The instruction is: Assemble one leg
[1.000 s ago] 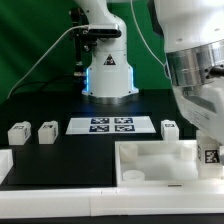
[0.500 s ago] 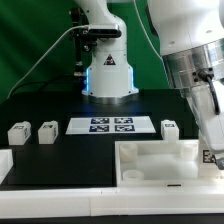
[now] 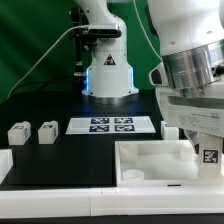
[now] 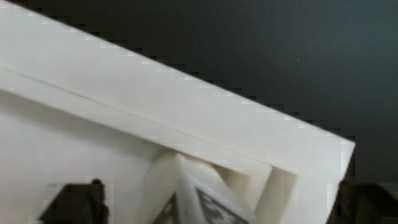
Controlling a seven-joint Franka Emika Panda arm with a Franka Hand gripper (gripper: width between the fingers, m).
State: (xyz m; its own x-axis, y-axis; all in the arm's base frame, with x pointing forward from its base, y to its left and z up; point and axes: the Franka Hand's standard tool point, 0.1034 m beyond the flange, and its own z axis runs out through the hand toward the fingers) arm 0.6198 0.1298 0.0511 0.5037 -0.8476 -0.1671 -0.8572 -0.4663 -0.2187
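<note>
The pincer [image 3: 208, 150] has released the leg [image 3: 209, 155], its fingers wide open. It is hovering over the tabletop [image 3: 150, 153] corner.

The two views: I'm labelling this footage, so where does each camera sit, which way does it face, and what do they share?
Exterior view: off the arm, low at the table's edge, facing the robot's base across the marker board; the arm's wrist fills the exterior view's right.
Wrist view: on the wrist, looking down at the tabletop's raised rim; dark jaw tips show at the frame's edge.
Shared: the white tabletop and a tagged leg at its corner.
</note>
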